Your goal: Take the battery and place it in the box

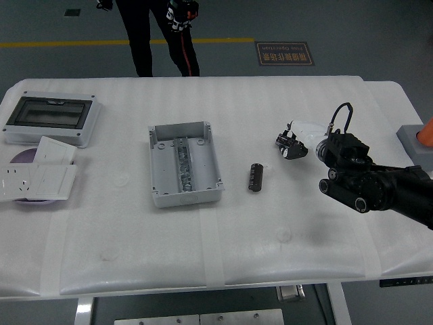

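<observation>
1. Reaching in from the right, we see the right robot hand (292,145) above the tabletop (270,223), fingers curled, grasping nothing.
2. We find the battery (254,178) lying on the tabletop, near-left of that robot hand and apart from it.
3. We see the open grey box (184,162) left of the battery.
4. We note a person's legs (159,37) at the far side.

— Which arm is in view?
— Only the right arm (382,186), black, coming in from the right edge and reaching left over the table.
— And its hand?
— The right hand (292,145) is held above the surface, fingers curled loosely inward, holding nothing.
</observation>
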Robot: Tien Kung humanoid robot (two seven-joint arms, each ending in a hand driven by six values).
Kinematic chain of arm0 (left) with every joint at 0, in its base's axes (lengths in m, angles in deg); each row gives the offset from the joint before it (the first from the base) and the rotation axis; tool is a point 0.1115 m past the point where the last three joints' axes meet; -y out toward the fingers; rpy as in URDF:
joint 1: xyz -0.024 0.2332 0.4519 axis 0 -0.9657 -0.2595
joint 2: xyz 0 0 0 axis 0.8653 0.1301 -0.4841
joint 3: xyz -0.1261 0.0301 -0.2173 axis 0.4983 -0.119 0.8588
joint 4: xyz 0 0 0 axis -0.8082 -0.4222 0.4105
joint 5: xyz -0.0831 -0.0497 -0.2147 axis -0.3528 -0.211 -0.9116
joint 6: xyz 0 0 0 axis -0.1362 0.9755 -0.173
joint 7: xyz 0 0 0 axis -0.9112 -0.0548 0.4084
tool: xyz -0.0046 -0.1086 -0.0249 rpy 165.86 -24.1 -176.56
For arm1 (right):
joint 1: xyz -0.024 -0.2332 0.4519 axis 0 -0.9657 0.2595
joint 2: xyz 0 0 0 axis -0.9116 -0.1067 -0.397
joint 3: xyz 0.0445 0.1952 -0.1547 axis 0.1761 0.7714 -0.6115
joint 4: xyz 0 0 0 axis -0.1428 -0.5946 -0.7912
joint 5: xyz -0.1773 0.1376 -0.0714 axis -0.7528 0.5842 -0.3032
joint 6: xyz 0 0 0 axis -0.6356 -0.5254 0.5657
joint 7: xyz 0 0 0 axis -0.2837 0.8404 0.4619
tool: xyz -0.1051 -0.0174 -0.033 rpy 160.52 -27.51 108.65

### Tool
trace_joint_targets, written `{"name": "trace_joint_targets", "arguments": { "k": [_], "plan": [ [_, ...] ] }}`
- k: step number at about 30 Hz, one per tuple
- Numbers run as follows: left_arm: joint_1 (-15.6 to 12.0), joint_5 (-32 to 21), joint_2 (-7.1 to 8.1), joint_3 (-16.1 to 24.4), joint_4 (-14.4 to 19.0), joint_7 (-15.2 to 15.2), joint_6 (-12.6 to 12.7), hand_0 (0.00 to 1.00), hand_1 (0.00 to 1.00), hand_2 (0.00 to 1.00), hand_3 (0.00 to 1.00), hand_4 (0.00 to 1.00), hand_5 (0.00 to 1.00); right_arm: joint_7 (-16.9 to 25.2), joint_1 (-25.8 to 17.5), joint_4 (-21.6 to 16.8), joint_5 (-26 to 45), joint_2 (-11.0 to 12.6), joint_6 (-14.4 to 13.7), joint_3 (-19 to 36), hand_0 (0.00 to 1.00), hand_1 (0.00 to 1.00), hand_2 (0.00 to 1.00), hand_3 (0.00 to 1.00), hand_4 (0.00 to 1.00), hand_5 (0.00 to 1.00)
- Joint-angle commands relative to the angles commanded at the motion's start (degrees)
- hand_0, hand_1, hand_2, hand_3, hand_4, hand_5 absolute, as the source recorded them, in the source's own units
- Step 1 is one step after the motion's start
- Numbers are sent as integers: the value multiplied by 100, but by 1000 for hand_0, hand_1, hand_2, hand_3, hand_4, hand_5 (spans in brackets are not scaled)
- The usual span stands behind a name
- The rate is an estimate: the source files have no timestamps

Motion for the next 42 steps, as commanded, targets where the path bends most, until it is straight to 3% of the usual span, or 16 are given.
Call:
{"name": "trace_joint_targets", "arguments": {
  "k": [8, 21, 22, 25, 29, 36, 42],
  "plan": [
    [0, -33, -1, -14, 2, -71, 52, 539, 643, 594, 532, 447, 448, -10, -24, 24, -170, -31, 96, 115, 444, 481, 426, 683, 465, 241],
    [-14, 12, 12, 62, 0, -122, 106, 534, 642, 616, 533, 449, 452, 8, -33, -64, -164, -15, -29, 72, 422, 474, 391, 671, 424, 223],
    [-14, 11, 12, 62, 0, -126, 110, 533, 641, 626, 533, 451, 455, 15, -32, -95, -122, 6, -78, 45, 419, 494, 372, 668, 224, 22],
    [-14, 11, 12, 64, -1, -136, 121, 533, 641, 626, 533, 451, 455, 16, -18, -227, -112, 91, -175, 105, 419, 494, 372, 668, 224, 22],
    [-23, 45, 8, 97, 0, -125, 127, 532, 640, 628, 533, 452, 457, -29, 2, -552, -340, 231, -241, 471, 437, 496, 352, 628, 206, 2],
    [-45, 173, -5, 243, -11, -68, 122, 531, 641, 629, 533, 453, 459, -153, -113, -1490, -876, 410, -357, 1393, 438, 495, 349, 622, 208, 2],
    [-58, 253, -2, 324, -18, -25, 108, 530, 641, 638, 534, 452, 463, -170, -384, -2486, -1035, 173, -495, 1874, 441, 495, 348, 622, 206, 2]
  ]
}}
